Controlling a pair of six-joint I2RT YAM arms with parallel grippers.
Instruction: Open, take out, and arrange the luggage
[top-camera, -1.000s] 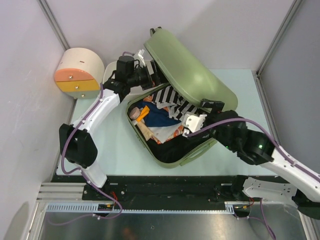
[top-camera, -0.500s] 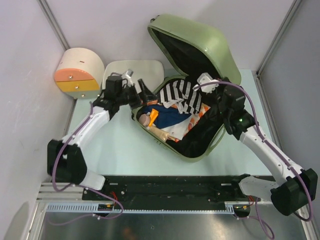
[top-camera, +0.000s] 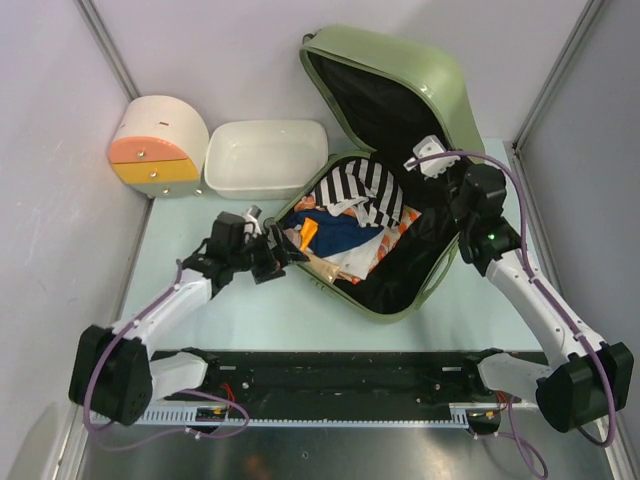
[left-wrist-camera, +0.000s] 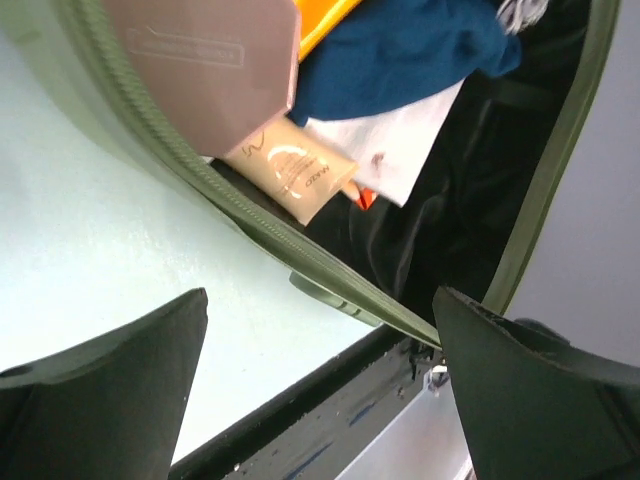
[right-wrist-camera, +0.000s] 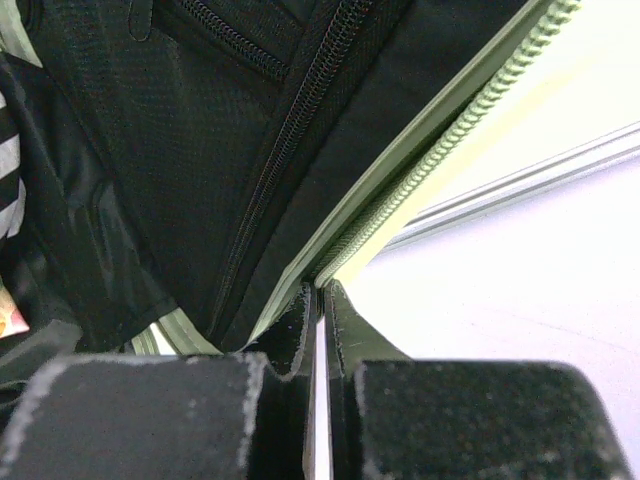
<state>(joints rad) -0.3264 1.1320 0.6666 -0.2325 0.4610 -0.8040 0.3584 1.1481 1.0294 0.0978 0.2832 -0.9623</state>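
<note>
The olive-green luggage (top-camera: 385, 300) lies open, its lid (top-camera: 445, 85) propped up at the back with black lining showing. A striped cloth (top-camera: 358, 190), a blue cloth (top-camera: 335, 235), a pink box (left-wrist-camera: 210, 70) and a tan tube (left-wrist-camera: 290, 175) lie in the base. My left gripper (top-camera: 280, 252) is open at the base's left rim (left-wrist-camera: 250, 225), holding nothing; in the left wrist view the gripper (left-wrist-camera: 320, 385) is low, over the table. My right gripper (top-camera: 447, 172) is shut, and in the right wrist view the gripper (right-wrist-camera: 320, 300) has its tips against the lid's zipper edge (right-wrist-camera: 440, 140).
A white rectangular tub (top-camera: 265, 158) stands behind the left arm, left of the luggage. A round cream drawer box with orange front (top-camera: 158, 148) sits at the far left. Grey walls close in the back and sides. A black rail (top-camera: 330, 372) runs along the near edge.
The lid has swung further open. My right gripper shut and moved to the lid's right edge. My left arm drew back down to the base's left rim.
</note>
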